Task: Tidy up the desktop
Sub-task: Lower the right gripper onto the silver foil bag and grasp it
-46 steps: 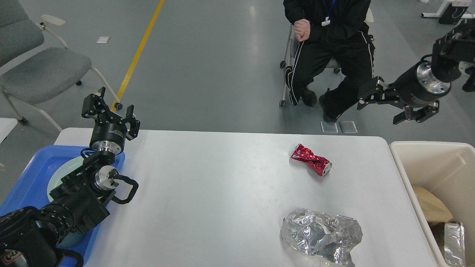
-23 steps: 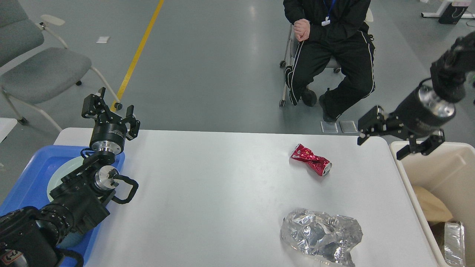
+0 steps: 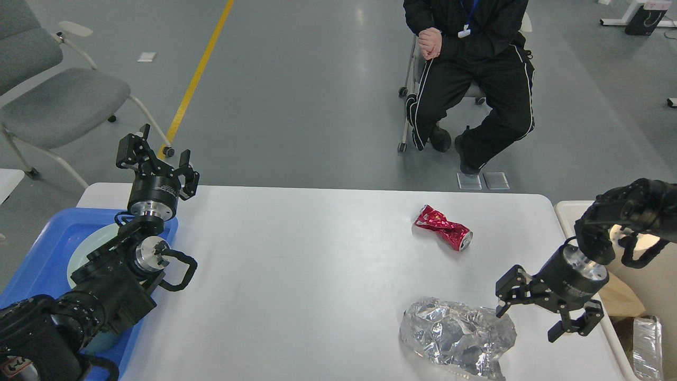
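Note:
The white desktop (image 3: 317,275) fills the middle of the head view. A crushed red can (image 3: 443,228) lies on it at the right rear. A crumpled piece of silver foil (image 3: 457,336) lies at the right front. My right gripper (image 3: 529,320) is open and empty, low over the table, just right of the foil. My left gripper (image 3: 157,156) is open and empty, raised above the table's far left corner.
A blue tray (image 3: 37,248) with a pale green plate (image 3: 95,238) sits at the left edge under my left arm. A beige bin (image 3: 648,296) with rubbish stands to the right of the table. A seated person (image 3: 468,69) is beyond the far edge; grey chairs (image 3: 58,100) stand far left.
My right arm has swung down from high above the bin's far side to low over the table, beside the foil. The left arm, can and foil have not moved.

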### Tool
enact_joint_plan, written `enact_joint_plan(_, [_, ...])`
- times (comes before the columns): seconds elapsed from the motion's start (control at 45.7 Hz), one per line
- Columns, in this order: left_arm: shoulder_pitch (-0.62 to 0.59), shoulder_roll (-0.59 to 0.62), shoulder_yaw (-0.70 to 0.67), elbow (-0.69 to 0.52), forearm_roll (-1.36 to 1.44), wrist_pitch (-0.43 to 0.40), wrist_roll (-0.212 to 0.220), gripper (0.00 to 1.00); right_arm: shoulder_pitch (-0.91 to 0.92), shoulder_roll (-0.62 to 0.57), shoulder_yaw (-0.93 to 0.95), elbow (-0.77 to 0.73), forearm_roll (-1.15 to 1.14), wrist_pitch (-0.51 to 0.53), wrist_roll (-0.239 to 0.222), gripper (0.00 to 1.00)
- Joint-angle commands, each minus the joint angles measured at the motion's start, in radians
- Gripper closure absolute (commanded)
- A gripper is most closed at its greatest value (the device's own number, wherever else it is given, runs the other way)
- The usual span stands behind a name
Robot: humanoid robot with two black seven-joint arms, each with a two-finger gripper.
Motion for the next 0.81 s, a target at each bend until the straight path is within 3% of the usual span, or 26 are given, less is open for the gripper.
enact_joint_plan(0.0, [0.0,0.0,0.0,-0.001,0.0,0.0,0.0,0.04,-0.095,0.046,0.037,-0.078,0.002,-0.001,0.0,0.0])
enact_joint_plan(0.241, [0.0,0.0,0.0,0.001,0.0,-0.002,0.0,0.04,-0.199,0.062,0.094,-0.149,0.002,-0.039,-0.002,0.0])
enact_joint_plan(0.482, [0.0,0.0,0.0,0.001,0.0,-0.002,0.0,0.04,-0.273,0.071,0.098,-0.141,0.005,-0.259,-0.002,0.07])
enact_joint_plan(0.547, [0.0,0.0,0.0,0.001,0.0,0.0,0.0,0.04,-0.29,0.089,0.1,-0.141,0.008,-0.303,-0.002,0.16])
enact_joint_plan(0.635, [0.0,0.0,0.0,-0.001,0.0,0.0,0.0,0.04,-0.302,0.083,0.1,-0.133,0.02,-0.371,-0.002,0.38])
enact_joint_plan(0.679, [0.0,0.0,0.0,0.001,0.0,0.0,0.0,0.04,-0.293,0.08,0.1,-0.121,0.02,-0.378,-0.002,0.54])
enact_joint_plan(0.701, [0.0,0.0,0.0,-0.001,0.0,-0.002,0.0,0.04,-0.287,0.077,0.097,-0.11,0.018,-0.375,-0.002,0.68])
enact_joint_plan(0.723, [0.0,0.0,0.0,0.001,0.002,-0.002,0.0,0.04,-0.279,0.068,0.088,-0.095,0.017,-0.368,-0.003,0.94])
enact_joint_plan(0.744, [0.0,0.0,0.0,-0.001,0.0,0.0,0.0,0.04,-0.273,0.063,0.086,-0.086,0.014,-0.362,-0.005,1.0])
enact_joint_plan(0.788, [0.0,0.0,0.0,-0.001,0.0,0.0,0.0,0.04,-0.258,0.059,0.083,-0.08,0.014,-0.34,-0.014,1.0])
